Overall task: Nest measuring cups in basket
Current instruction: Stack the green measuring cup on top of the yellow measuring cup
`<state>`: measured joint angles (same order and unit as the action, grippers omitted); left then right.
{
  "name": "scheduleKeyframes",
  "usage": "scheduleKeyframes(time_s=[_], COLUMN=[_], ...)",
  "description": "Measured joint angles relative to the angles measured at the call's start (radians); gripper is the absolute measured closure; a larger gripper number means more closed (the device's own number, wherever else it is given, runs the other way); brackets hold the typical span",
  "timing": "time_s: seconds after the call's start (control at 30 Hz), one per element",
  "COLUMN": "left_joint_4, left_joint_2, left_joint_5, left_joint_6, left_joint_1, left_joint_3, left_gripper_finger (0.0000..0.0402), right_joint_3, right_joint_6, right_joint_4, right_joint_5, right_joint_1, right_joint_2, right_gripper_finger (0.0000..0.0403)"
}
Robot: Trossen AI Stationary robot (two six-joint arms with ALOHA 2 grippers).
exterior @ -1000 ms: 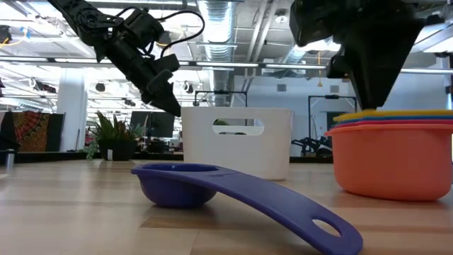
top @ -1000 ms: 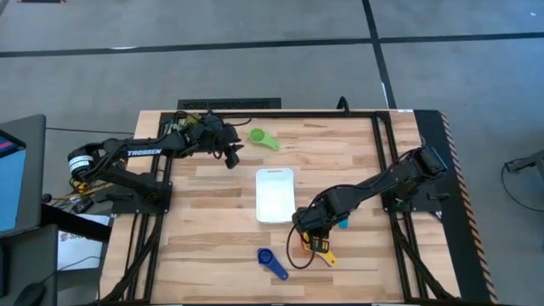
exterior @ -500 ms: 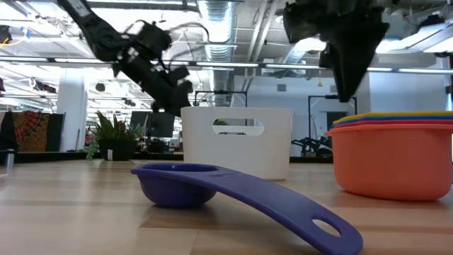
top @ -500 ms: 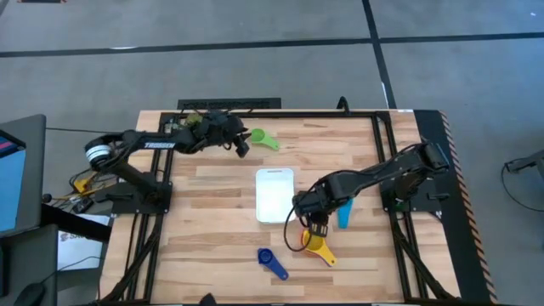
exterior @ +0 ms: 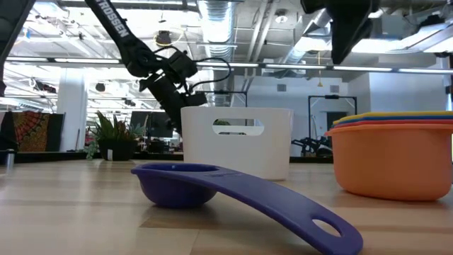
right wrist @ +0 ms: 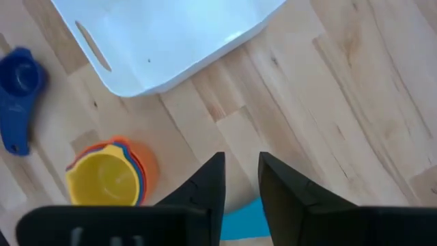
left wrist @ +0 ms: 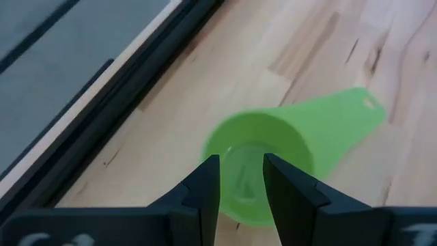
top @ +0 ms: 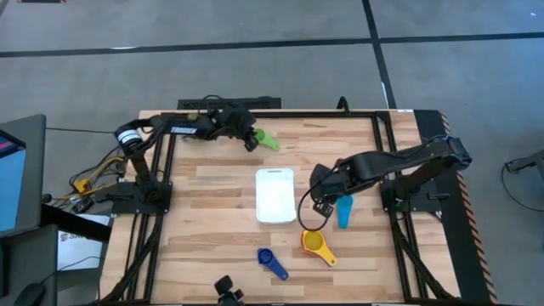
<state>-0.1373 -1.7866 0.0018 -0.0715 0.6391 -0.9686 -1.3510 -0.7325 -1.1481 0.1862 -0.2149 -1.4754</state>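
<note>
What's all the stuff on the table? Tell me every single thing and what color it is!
Basket: one, white, middle of the table.
Green cup: one, green, far side, left of centre.
Blue cup: one, dark blue, near edge, in front of the basket.
Stack of cups: one stack, yellow on top, orange outside, right of the blue cup.
Teal cup: one, teal, right of the basket.
Table: one, light wood.
Left pincer: dark, open over the green cup.
Right pincer: dark, open, between basket and teal cup.

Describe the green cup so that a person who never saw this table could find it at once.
Start at the white basket in the middle of the table. Look toward the far edge, where the left gripper hovers. The green cup lies there alone; it is the only green one, far from the other cups.
</note>
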Motion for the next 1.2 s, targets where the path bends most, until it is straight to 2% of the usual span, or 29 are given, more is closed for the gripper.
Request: scheduleKeyframes(time_s=[0.2,0.37,0.57,0.73,0.93,1.2], left_joint_4=[-0.001,0.008,-0.024,-0.060,-0.014,-0.014], left_joint_2=[-0.001,-0.001,-0.006,-0.028,-0.052,-0.066], left_joint_5=[-0.005,0.110,0.175,0.164,0.148,0.139], left_joint_6=[-0.037,-0.020,-0.020,-0.006,-0.008,-0.041], left_joint_1=[0.045,0.094,0.100,0.087,0.094,0.087], left_joint_3=[-0.003,-0.003,-0.003,-0.004,-0.002,-0.003], left_gripper_finger=[0.0303,0.0324,0.0348,0.0348,0.0343,0.0358], right_joint_3=[0.000,0.000,0.000,0.000,0.000,0.000], right_joint_6=[-0.021,-0.021,0.011,0.036,0.088,0.107], right_joint_4=[-0.001,-0.001,0.006,0.015,0.019,0.028], right_joint_5=[0.028,0.029,0.028,0.028,0.025,0.025], right_joint_1=[0.000,0.000,0.022,0.065,0.082,0.087], right_joint_2=[0.013,-0.002,-0.001,-0.001,-0.001,-0.001], right_gripper_finger=[0.0295,0.0295,0.0295,0.0295,0.0295,0.0295])
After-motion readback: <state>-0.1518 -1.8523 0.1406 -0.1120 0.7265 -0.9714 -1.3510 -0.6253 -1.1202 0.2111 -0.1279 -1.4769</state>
